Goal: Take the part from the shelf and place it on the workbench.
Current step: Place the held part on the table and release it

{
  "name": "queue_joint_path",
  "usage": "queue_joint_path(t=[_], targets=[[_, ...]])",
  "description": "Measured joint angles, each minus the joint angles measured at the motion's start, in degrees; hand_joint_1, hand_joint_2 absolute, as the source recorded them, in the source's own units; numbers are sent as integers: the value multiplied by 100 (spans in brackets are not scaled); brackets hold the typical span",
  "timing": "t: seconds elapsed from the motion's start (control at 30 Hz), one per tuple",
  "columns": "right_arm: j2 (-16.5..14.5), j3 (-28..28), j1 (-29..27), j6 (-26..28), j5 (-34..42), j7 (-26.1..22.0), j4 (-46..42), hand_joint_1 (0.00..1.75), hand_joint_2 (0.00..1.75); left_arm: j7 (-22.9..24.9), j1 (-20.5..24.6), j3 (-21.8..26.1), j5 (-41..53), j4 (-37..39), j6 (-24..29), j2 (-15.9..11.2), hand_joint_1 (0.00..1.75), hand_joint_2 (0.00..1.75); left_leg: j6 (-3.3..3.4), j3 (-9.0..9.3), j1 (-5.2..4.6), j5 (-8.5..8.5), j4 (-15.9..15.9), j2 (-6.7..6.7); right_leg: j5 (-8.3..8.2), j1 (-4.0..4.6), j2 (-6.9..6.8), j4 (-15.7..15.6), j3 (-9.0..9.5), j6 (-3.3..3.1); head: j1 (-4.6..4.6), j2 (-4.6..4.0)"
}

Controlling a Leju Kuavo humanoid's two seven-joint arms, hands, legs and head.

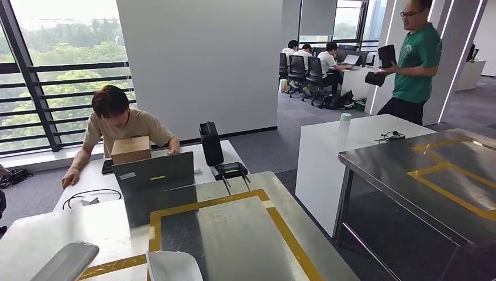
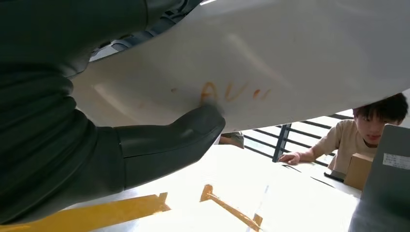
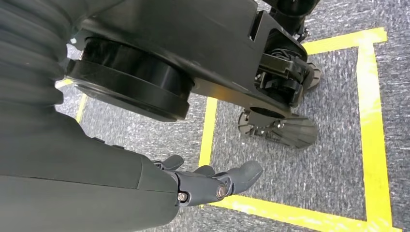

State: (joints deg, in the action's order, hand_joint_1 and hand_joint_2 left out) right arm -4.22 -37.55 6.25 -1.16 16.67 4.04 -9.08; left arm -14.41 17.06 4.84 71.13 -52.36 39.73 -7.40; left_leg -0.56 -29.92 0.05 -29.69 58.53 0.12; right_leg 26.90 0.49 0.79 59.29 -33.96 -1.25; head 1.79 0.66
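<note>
White part (image 2: pixel 290 53) hiding left robot hand (image 2: pixel 159 145)

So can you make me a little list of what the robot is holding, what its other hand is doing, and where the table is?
held thing: large white curved plastic part, faint orange marks on it
left hand: grips the part, thumb pressed on it
right hand: hangs over grey carpet with yellow tape, holds nothing
workbench: silver metal top with yellow tape rectangle, just below the part
nearby: person at laptop

Glossy white part (image 2: pixel 270 53); brushed metal workbench (image 1: pixel 234 234).
</note>
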Motion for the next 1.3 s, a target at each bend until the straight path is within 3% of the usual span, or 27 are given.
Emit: queue_joint_path(t=[0.1, 0.3, 0.5, 0.67, 0.73, 0.8, 0.83, 0.87, 0.9, 0.93, 1.0, 1.07, 1.2, 1.23, 1.3], targets=[[0, -21, 3, -35, -6, 14, -4, 0, 0, 17, -138, -30, 75, -80, -45, 4, 0, 0, 1, -1, 0, -1, 0, -1, 0, 0, 0, -4, 0, 0, 0, 0], [1, -56, -10, -48, -5, 4, -12, 0, 0, 268, -314, -109, 163, -306, -224, 43, 0, 0, 2, -2, 0, -1, 0, -3, 0, 0, -1, -5, 1, 1, 0, 0], [1, -57, -26, -49, -5, -22, -12, 0, 0, 84, -604, -184, -255, -722, -261, 63, 0, 0, 4, -1, -1, -3, 0, -2, 0, 0, 0, -5, 1, 1, 0, 0], [1, -57, -48, -43, -3, -22, -12, 0, 0, -10, -914, -267, -523, -1267, -230, 99, 0, 0, 117, 16, -5, 65, -77, 11, -22, -20, -3, -47, 14, 107, 0, 0], [2, -57, -59, -42, 3, -26, -12, 0, 0, -37, -1062, -323, -633, -1578, -237, 148, 0, 0, 143, 46, 44, 155, -186, 33, 184, -20, -10, 203, -95, 157, -2, 0], [3, -57, -80, -39, 12, -30, -12, 0, 0, -70, -1222, -383, -764, -1875, -263, 210, 0, 0, 156, 27, 58, 179, -201, 58, 561, -66, -18, 865, -377, 217, -2, 0], [4, -57, -96, -38, 14, -31, -12, 0, 0, -83, -1297, -413, -811, -2005, -277, 239, 0, 0, 154, 9, 65, 180, -188, 68, 693, -97, -21, 1206, -519, 253, -3, 0], [5, -57, -113, -37, 14, -30, -12, 0, 0, -92, -1360, -440, -836, -2111, -287, 265, 0, 0, 144, -9, 79, 178, -168, 74, 724, -130, -27, 1404, -594, 290, -3, 0], [9, -57, -126, -36, 14, -30, -12, 0, 0, -100, -1408, -464, -850, -2198, -297, 284, 0, 0, 124, -30, 102, 172, -139, 77, 651, -163, -34, 1401, -574, 330, -3, 0], [12, -57, -131, -36, 14, -30, -12, 0, 0, -103, -1442, -484, -864, -2273, -305, 298, 0, 0, 93, -55, 134, 161, -99, 76, 489, -197, -45, 1172, -443, 371, -3, 0], [13, -57, -124, -35, 14, -34, -13, 0, 0, -121, -1484, -502, -913, -2395, -318, 313, 0, 0, -6, -130, 191, 124, 11, 66, 217, -241, -52, 478, -64, 446, -4, 0], [10, -57, -119, -31, 15, -39, -14, 0, 0, -159, -1512, -516, -974, -2506, -326, 325, 0, 0, -113, -196, 193, 94, 98, 47, 160, -238, -22, 166, 89, 392, -5, 0], [12, -57, -120, -1, 16, -65, -14, 0, 0, -105, -1645, -554, -970, -2751, -325, 349, 0, 0, -262, -266, 201, 48, 173, 26, 150, -225, -2, 160, -5, 129, -5, 1], [12, -57, -121, 11, 16, -79, -14, 0, 0, -71, -1703, -557, -960, -2805, -325, 356, 0, 0, -273, -336, 203, -97, 327, 23, 116, -225, -5, 145, -30, 79, -6, 1], [13, -57, -121, 22, 16, -101, -14, 0, 0, -25, -1796, -561, -953, -2877, -325, 368, 0, 0, -268, -561, 192, -557, 940, 17, 51, -200, -14, 130, -97, 11, -5, 1]])
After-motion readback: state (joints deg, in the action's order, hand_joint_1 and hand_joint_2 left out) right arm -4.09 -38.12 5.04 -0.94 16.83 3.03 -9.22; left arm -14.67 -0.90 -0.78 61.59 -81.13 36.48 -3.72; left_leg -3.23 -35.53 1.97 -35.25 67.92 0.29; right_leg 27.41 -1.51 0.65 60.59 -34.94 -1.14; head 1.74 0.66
